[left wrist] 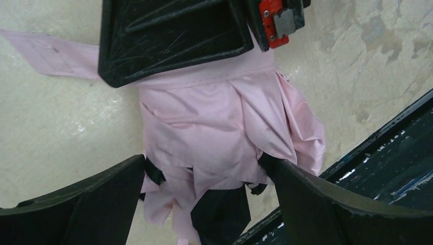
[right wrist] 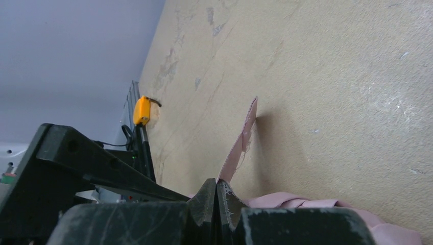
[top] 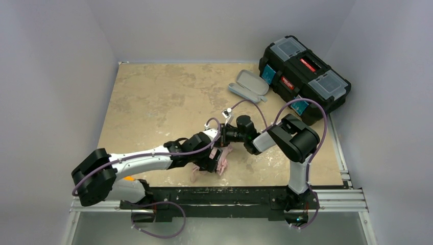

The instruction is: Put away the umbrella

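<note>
On the desk (top: 153,102), the left gripper's (left wrist: 207,168) jaws stand released around the umbrella (left wrist: 219,127); the right gripper's (right wrist: 217,196) jaws clench its strap (right wrist: 240,143).

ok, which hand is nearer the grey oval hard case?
Right. The right hand pinches the pale pink folding umbrella on the side facing the grey oval case; the left hand, open, straddles it further from the case.

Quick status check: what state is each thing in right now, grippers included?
umbrella: collapsed, canopy loose, lying on the table.
left gripper: open, straddling the canopy.
right gripper: shut at the strap; grip unclear.
grey case: appears open.
toolbox: lid closed.
</note>
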`<action>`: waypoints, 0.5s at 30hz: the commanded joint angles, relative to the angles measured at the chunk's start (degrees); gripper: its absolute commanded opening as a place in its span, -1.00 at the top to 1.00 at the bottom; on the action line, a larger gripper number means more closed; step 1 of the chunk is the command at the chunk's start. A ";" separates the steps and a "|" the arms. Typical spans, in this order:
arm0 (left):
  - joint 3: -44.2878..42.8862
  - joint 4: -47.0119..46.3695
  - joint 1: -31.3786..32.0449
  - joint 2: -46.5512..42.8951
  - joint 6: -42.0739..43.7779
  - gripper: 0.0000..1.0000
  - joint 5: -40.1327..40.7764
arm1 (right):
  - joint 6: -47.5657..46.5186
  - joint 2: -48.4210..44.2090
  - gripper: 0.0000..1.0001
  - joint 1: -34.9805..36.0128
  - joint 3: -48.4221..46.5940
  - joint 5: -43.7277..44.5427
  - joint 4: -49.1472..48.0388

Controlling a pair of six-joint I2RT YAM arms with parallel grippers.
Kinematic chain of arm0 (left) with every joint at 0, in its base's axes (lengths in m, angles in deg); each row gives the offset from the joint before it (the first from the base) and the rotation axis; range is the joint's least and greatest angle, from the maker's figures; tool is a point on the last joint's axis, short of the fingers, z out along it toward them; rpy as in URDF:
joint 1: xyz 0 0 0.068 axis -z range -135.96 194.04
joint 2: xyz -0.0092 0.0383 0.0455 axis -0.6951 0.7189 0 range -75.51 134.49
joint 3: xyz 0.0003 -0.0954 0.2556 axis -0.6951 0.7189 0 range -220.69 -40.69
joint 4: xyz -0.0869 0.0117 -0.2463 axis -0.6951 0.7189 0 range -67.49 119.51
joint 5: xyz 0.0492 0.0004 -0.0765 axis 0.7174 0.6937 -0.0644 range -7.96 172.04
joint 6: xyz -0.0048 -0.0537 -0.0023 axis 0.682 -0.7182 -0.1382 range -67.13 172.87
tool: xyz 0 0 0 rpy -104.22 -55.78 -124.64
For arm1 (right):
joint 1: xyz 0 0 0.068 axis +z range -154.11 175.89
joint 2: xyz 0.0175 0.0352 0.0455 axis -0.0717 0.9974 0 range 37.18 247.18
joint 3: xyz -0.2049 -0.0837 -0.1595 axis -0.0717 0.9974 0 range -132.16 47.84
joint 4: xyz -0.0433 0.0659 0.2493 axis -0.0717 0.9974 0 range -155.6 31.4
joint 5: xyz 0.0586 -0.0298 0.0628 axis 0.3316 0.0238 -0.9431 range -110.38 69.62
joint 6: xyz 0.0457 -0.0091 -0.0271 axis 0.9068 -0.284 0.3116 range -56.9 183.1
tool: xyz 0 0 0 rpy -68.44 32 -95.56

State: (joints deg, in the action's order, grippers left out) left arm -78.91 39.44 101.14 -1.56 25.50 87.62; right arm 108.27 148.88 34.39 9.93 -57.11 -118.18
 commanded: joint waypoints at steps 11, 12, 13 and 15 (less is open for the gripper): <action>3.07 -12.39 -1.79 12.43 -0.58 0.72 -1.07 | -5.27 -1.44 1.00 0.58 2.06 6.51 20.48; 3.00 -11.99 -1.62 12.33 -0.16 0.95 -0.30 | -5.33 -2.35 1.00 0.54 1.50 6.37 21.63; 2.68 -10.66 -1.03 11.80 0.38 1.00 0.89 | -5.35 -3.13 1.00 0.60 0.87 6.16 22.82; 1.21 -7.50 0.89 10.63 1.70 1.00 5.38 | -5.40 -4.98 1.00 0.60 -1.52 5.18 26.03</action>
State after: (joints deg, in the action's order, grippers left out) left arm -77.79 28.68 100.09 7.34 24.89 84.87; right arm 105.91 144.20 34.15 9.36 -53.85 -109.85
